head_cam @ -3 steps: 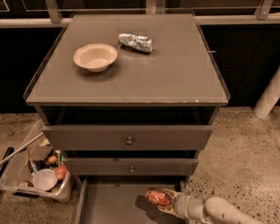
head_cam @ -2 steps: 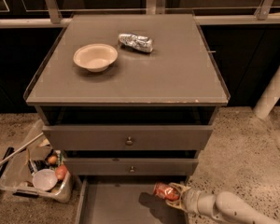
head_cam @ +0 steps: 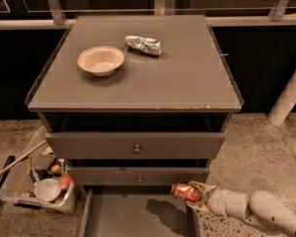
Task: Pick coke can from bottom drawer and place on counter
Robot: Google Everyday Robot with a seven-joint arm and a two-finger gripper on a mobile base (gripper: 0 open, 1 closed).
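Lifted since a second earlier, the can (head_cam: 185, 191) had risen and drifted right, off the drawer (head_cam: 128, 216) floor. It lay sideways, clamped in the gripper (head_cam: 193, 195), level with the drawer's right wall and just under the middle drawer (head_cam: 138, 176). The pick looked done; the carry up to the counter (head_cam: 187, 88) remained. Its jutting rim and the upper drawer fronts stood in the way. A bowl (head_cam: 100, 59) and foil packet (head_cam: 144, 45) sat toward the counter's back left.
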